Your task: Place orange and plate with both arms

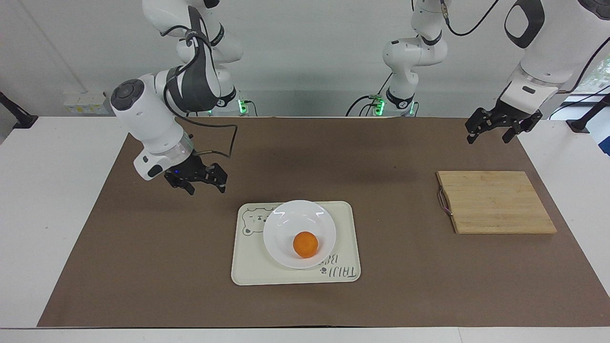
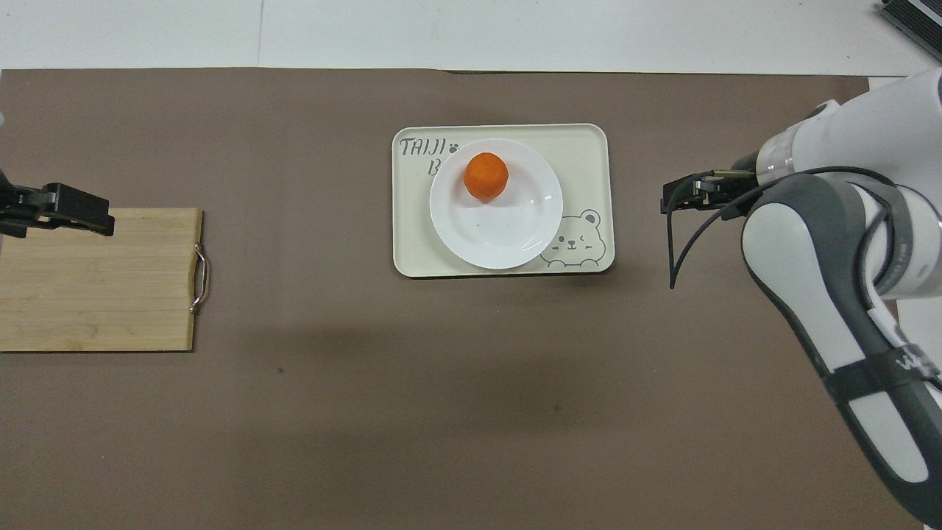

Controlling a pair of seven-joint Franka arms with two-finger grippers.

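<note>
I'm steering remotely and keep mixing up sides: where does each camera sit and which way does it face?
Facing view: high across the table, looking at the robots; both arms show, cut off at the top, right gripper and left gripper raised and open.
Overhead view: above the robots' end, looking steeply down; right forearm shows, left gripper only.
Shared: orange on plate, tray, cutting board, sides mirrored.

Bright, even light is falling from above, casting soft, blurred shadows onto the brown mat point(image 1: 333, 157) covering the worktop point(image 1: 57, 214). Small glare spots are glinting on the plate point(image 1: 305, 221). Both views are staying sharp throughout.
</note>
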